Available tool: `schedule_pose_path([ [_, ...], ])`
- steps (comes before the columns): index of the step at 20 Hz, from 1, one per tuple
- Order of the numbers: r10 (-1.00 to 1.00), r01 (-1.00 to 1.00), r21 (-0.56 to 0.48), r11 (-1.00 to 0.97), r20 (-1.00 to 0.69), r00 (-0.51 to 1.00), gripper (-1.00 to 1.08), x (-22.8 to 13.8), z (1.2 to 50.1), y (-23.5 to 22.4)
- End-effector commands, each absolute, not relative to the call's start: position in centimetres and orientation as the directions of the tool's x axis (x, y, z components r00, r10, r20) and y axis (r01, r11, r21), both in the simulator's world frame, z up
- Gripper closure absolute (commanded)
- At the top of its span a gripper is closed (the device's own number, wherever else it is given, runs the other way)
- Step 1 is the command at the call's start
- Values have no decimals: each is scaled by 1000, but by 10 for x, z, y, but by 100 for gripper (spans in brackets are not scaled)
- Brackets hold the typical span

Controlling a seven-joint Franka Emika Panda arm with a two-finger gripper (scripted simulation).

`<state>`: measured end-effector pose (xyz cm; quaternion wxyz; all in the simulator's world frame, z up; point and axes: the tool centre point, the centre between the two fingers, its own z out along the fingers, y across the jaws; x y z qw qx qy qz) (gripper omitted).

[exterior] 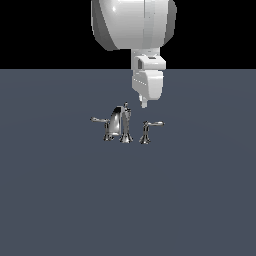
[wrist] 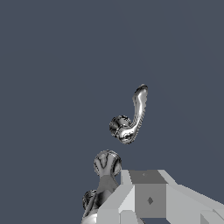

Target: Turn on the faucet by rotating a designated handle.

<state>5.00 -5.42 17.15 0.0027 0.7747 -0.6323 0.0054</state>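
Broad grey counter (exterior: 55,200) spreading far past everything, no edge close, so open room on all sides of the small chrome faucet (exterior: 121,125) standing near its middle. Hanging above and apart from it, the white pincer (exterior: 144,103), tip over the gap between arched spout (exterior: 117,121) and the slim handle (exterior: 150,129) on its own post toward the exterior view's right; fingers apart or together cannot be told, being mostly hidden. Risk judged: descending straight, clipping the spout's finial rod (exterior: 126,107), or glancing off the slick thin lever rather than pushing it round.
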Motion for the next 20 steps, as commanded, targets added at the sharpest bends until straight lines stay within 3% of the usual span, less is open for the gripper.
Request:
schedule_pose_path([
  [1, -992, -992, -2, -129, 11, 129, 108, 61, 154, -68],
  [11, -997, -997, -1, 74, 4, -74, 108, 88, 106, -110],
  [20, -991, -991, 0, 134, 0, -134, 108, 94, 92, -123],
])
